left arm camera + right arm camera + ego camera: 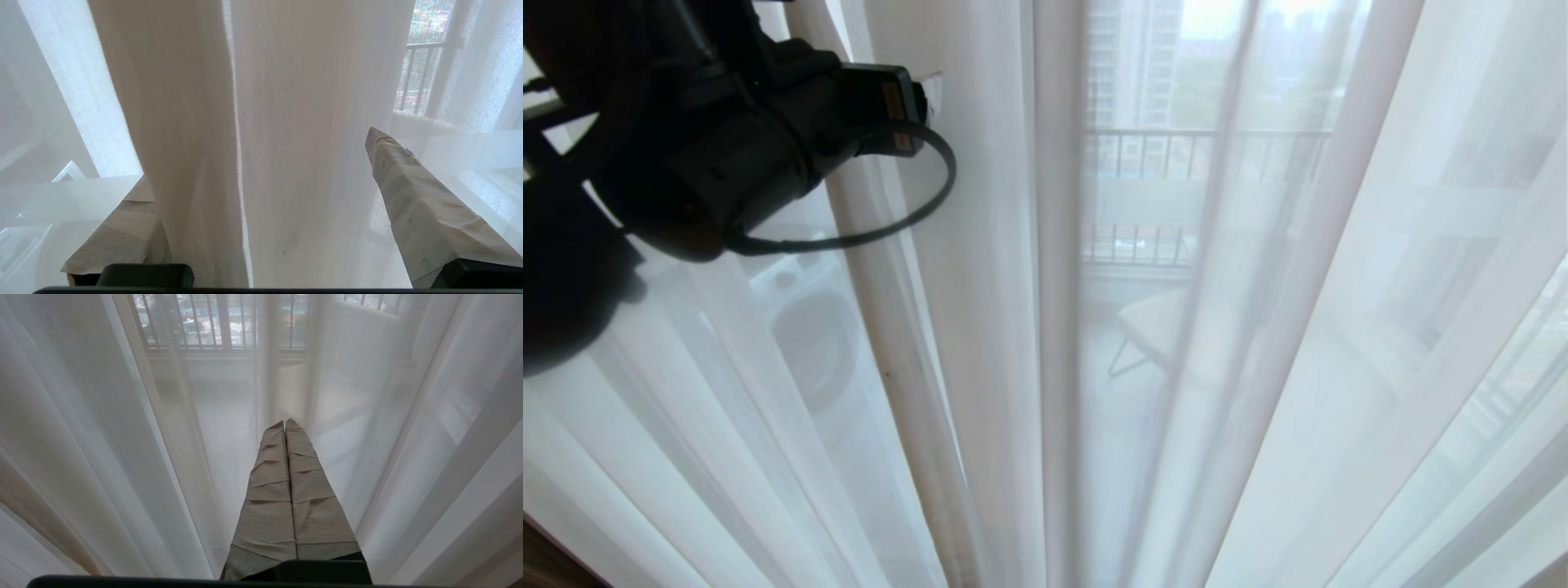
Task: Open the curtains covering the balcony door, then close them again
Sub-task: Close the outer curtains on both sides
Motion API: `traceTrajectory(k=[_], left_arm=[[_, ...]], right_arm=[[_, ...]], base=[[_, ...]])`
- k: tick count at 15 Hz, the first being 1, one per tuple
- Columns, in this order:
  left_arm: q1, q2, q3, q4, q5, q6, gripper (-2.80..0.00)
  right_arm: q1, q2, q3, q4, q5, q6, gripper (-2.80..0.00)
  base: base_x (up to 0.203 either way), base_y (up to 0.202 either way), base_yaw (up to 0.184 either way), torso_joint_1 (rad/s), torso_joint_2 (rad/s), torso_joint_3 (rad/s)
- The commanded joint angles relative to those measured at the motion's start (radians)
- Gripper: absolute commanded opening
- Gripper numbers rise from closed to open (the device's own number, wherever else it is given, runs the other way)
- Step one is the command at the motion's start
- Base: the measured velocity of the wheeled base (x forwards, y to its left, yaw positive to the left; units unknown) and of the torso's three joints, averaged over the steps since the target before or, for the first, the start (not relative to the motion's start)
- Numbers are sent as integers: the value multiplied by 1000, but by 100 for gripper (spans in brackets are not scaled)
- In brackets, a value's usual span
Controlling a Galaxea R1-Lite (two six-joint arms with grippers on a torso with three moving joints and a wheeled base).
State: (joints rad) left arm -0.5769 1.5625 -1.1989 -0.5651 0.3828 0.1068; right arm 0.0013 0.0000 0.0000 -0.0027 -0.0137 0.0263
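The left tool (261, 192) is spread wide around a fold of the curtains (286, 122), which look pulled shut.

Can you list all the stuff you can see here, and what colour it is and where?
sheer curtains: several hanging folds, thin white see-through, filling the whole head view.
hemmed fold: one, cream-white, between the left gripper's fingers.
balcony railing: one, dark bars, outside behind the curtains, upper middle.
chair: one, pale with thin dark legs, on the balcony below the railing.
round-fronted white appliance: one, behind the curtains on the left; too veiled to name.
tall buildings: pale, far off at the top.
left gripper: one, tan-wrapped fingers open around the hemmed fold, raised at upper left.
right gripper: one, tan-wrapped fingers shut, pointing at the curtains, holding nothing.
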Motion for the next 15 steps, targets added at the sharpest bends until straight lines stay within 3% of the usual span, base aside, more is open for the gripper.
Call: traceTrajectory(k=[1,15], left_arm=[[-13,-85,67,-3,2,1,0],[-35,-426,373,7,1,-1,0]], right_arm=[[0,0,0,0,0,0,-280],[0,0,0,0,0,0,-280]], base=[[0,0,0,0,0,0],[0,0,0,0,0,0]])
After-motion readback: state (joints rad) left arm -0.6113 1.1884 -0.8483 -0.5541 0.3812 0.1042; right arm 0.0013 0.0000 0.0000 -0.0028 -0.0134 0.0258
